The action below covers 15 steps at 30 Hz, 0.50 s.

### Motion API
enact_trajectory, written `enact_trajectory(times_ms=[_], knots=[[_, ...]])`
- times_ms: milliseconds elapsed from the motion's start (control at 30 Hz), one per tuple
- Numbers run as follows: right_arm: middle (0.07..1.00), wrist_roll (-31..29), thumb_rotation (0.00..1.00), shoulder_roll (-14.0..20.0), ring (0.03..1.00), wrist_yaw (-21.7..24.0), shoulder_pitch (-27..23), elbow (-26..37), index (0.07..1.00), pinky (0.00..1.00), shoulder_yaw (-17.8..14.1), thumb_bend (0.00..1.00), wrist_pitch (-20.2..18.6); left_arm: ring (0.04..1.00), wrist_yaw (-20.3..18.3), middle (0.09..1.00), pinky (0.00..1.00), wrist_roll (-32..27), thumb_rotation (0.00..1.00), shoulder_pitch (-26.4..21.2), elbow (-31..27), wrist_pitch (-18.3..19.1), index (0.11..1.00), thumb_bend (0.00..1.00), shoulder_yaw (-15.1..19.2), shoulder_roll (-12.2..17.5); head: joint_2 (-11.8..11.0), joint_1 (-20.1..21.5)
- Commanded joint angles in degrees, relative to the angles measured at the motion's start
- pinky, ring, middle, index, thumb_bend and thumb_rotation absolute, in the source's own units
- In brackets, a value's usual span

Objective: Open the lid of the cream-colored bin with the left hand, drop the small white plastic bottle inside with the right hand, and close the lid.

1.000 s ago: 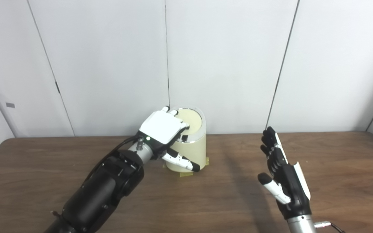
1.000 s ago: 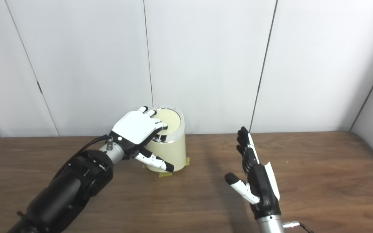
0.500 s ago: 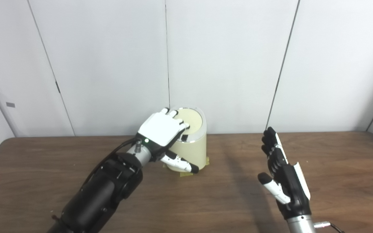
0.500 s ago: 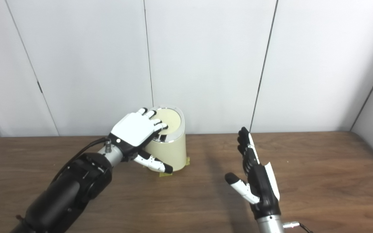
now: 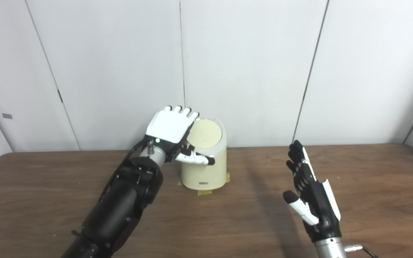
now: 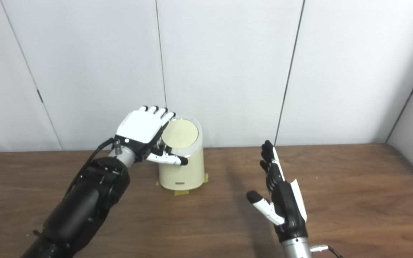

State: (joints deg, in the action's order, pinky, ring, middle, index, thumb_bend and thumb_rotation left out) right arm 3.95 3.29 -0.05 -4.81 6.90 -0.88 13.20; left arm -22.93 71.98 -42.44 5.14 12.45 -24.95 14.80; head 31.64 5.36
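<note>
A cream-colored bin stands on a brown wooden table, its round lid closed and tilted toward the camera, so nothing inside can be seen. Yellow tape shows at its base. The left hand hovers at the lid's left edge, back toward the camera, fingers extended upward and holding nothing; the thumb reaches across the bin's front below the lid, and contact cannot be judged. The right hand, well right of the bin, is raised edge-on, fingers spread and empty. The small white plastic bottle appears in neither view.
</note>
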Motion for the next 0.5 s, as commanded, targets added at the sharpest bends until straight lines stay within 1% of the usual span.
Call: enact_trajectory(times_ms=[0,33,133,200,300,367,467], knots=[[0.997,-0.27,0.75,0.07,0.994,-0.18,-1.79,1.33,1.0,0.97,-0.09,0.96,1.66,1.0,1.25,1.0,1.0,0.28,0.92,-3.76,-1.9,0.82,1.0,0.89,1.37,0.26,0.07,0.06],[0.997,-0.39,0.75,0.07,0.993,-0.15,-1.8,1.25,1.0,0.97,-0.11,0.96,1.7,1.0,1.23,1.0,1.0,0.2,0.92,-3.78,-2.14,0.84,1.0,0.88,1.53,0.27,0.07,0.06],[0.996,-0.26,0.75,-0.03,0.991,-0.32,-1.83,1.37,1.0,0.97,-0.22,0.97,1.22,1.0,3.17,1.0,1.0,-0.37,0.93,-3.32,-3.21,0.15,1.0,0.87,2.32,0.29,0.04,0.04],[0.997,-0.32,0.75,-0.03,0.991,-0.32,-1.87,1.35,1.0,0.97,-0.25,0.97,1.18,1.0,6.01,1.0,1.0,-0.8,0.93,-2.85,-4.01,-0.62,0.999,0.85,2.97,0.18,0.0,-0.01],[0.998,-0.36,0.75,-0.05,0.996,-0.34,-1.92,1.27,1.0,0.98,-0.28,0.96,1.15,1.0,10.87,0.977,1.0,-1.74,0.98,-2.22,-4.51,-1.83,0.959,0.81,3.84,0.12,-0.05,-0.07],[0.997,-0.24,0.75,-0.12,0.995,-0.39,-1.93,1.38,1.0,0.98,-0.27,0.97,0.91,1.0,14.77,0.95,1.0,-3.23,0.99,-1.74,-4.3,-3.31,0.925,0.78,4.6,0.12,-0.07,-0.1],[0.997,-0.2,0.75,-0.23,0.997,-0.47,-1.96,1.3,1.0,0.98,-0.25,0.97,1.0,0.981,19.61,0.927,1.0,-5.48,0.99,-1.15,-4.16,-5.62,0.908,0.77,5.6,0.2,-0.07,0.08]])
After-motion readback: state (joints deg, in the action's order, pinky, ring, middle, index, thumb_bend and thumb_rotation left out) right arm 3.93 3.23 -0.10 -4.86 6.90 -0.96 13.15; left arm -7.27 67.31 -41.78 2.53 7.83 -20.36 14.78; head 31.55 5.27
